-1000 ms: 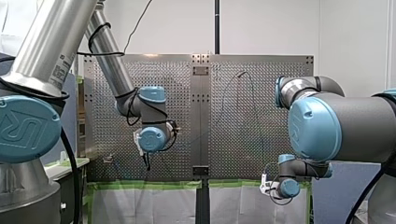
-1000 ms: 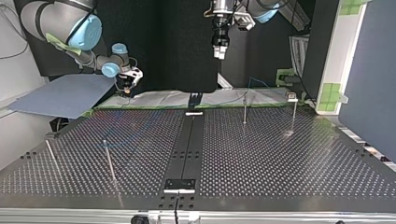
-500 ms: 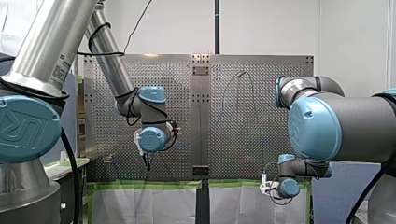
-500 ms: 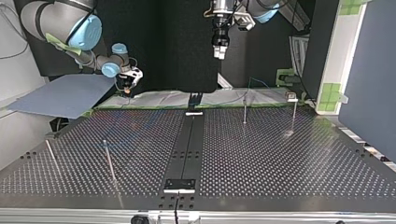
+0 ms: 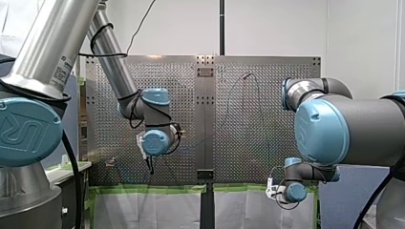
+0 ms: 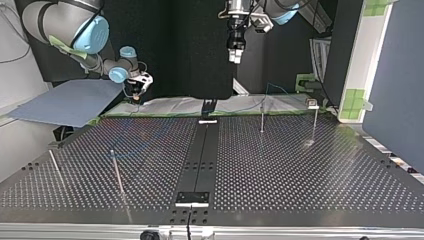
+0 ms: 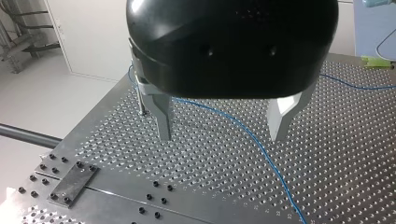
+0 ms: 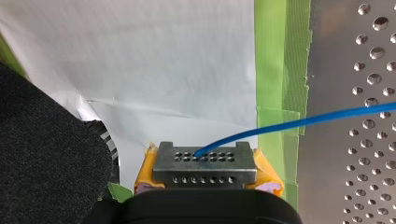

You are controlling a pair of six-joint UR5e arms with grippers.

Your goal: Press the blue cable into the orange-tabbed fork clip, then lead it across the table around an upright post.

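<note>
The blue cable [image 8: 299, 123] has its end in a metal block with holes held by the right gripper [image 8: 204, 159], whose yellow-padded fingers stand apart on either side of it. This gripper sits over a white sheet [image 8: 163, 70] just off the table's edge. From there the cable crosses a strip of green tape [image 8: 280, 60] onto the perforated table [image 8: 355, 154]. The left gripper [image 7: 223, 123] hangs above the plate with its metal fingers [image 7: 162, 114] spread wide and nothing between them. The cable lies loose on the holes beneath, passing under the gap without touching either finger. Just behind one finger stands an upright post [image 7: 140, 100], and the cable passes close by it. In the top view a small pale piece [image 6: 312, 104] sits near the table's far edge, beside another thin post [image 6: 315, 122]. It may be the fork clip, but it is too small to tell.
</note>
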